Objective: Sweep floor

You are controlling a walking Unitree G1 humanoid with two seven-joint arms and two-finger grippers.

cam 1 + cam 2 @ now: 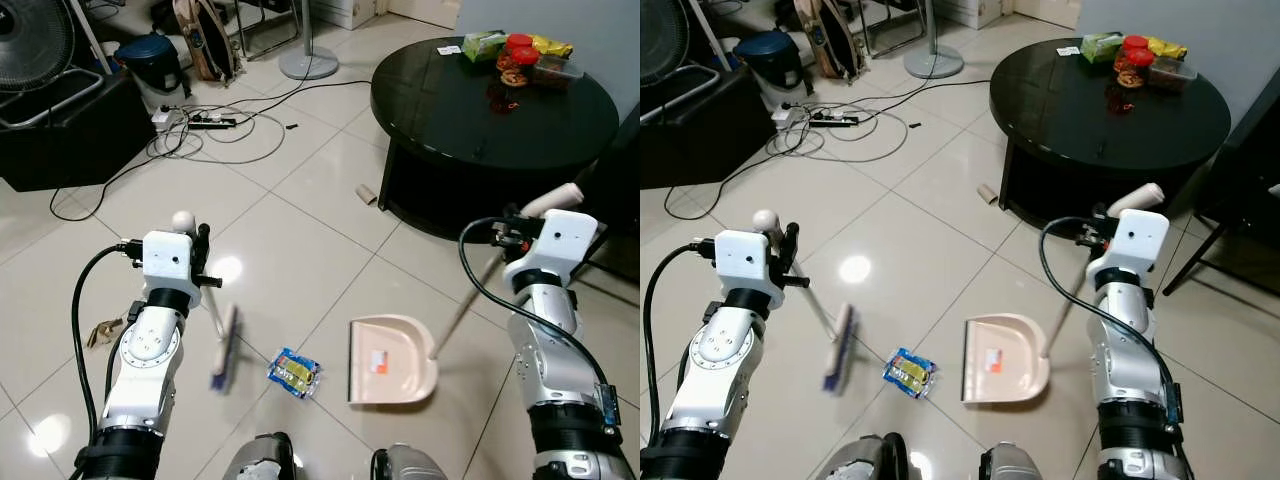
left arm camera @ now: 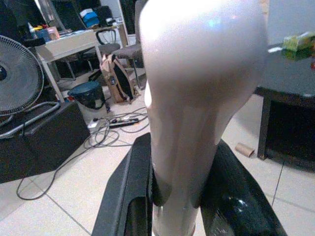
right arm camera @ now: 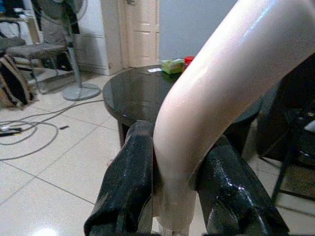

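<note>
The left gripper (image 2: pixel 179 196) is clenched around the pale handle of a broom (image 1: pixel 226 352), whose blue-bristled head rests on the tiled floor (image 1: pixel 300 220) in front of the robot's left side; the broom head appears blurred. The right gripper (image 3: pixel 172 196) is clamped on the curved cream handle of a dustpan (image 1: pixel 390 360), and the pan sits flat on the floor before the robot's right side, mouth facing the broom. Between broom head and dustpan lies a crumpled blue and yellow wrapper (image 1: pixel 294 372), just beside the pan's open edge and near the bristles, touching neither. A scrap of brown paper (image 1: pixel 103 331) lies on the tiles to the left of the left arm. A small cardboard tube (image 1: pixel 366 195) lies at the foot of a round black table (image 1: pixel 480 125), which stands ahead on the right and carries snack packets and red-lidded jars (image 1: pixel 518 58). Ahead on the left, a tangle of cables with a power strip (image 1: pixel 210 122) spreads over the floor, near a fan (image 1: pixel 35 45), a blue bucket (image 1: pixel 150 58) and a bag (image 1: pixel 205 40).
</note>
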